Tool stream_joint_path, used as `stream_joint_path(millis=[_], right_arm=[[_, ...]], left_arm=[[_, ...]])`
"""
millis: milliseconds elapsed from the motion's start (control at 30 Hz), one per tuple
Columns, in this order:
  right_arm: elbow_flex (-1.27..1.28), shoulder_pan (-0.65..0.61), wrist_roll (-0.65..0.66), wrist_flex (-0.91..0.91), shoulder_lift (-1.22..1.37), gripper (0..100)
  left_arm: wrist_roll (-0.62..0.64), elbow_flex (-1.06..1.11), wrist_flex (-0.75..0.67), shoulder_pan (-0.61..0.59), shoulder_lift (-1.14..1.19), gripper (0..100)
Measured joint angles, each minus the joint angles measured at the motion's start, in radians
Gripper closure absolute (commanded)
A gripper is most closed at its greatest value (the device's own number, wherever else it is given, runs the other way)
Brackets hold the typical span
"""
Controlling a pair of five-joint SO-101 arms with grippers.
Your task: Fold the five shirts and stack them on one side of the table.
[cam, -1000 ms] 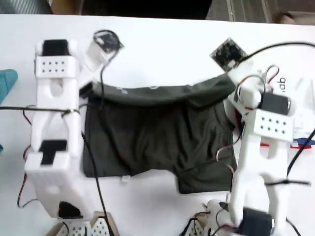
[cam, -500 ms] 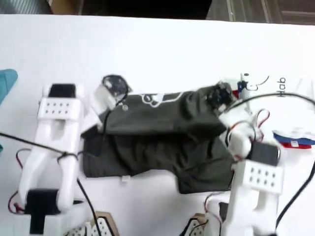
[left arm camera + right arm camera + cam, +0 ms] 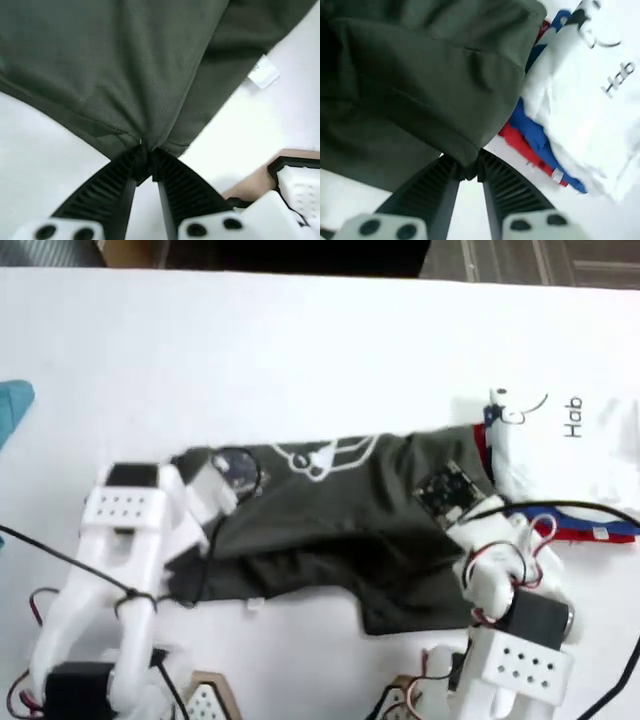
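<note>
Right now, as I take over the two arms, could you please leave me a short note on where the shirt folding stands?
Left gripper: fingers shut on an edge of the dark green fabric shirt.
Right gripper: fingers shut on another edge of it.
The green shirt lies partly doubled over in the middle of the white table, white print up. A stack of folded shirts, white on top of blue and red, lies against it on the right arm's side. A teal cloth lies at the opposite edge.
Left: finish this fold, then fold and stack the rest.
</note>
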Motion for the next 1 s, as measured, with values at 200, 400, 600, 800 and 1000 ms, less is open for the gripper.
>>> stream_joint_path(millis=[200, 400, 600, 800, 1000], right_arm=[[0.025, 0.081, 0.043, 0.000, -0.003, 97.6], [0.012, 0.083, 0.034, 0.032, -0.003, 97.6], [-0.049, 0.083, 0.023, 0.150, -0.003, 97.5], [-0.049, 0.083, 0.023, 0.249, -0.048, 97.5], [-0.008, 0.084, 0.023, 0.281, -0.224, 97.5]], left_arm=[[0.000, 0.080, -0.026, 0.000, -0.064, 97], [0.000, 0.080, 0.014, 0.000, -0.164, 97], [0.000, 0.109, 0.037, 0.000, -0.196, 97], [0.000, 0.143, 0.037, 0.000, -0.203, 97], [0.000, 0.155, 0.025, 0.000, -0.203, 97]])
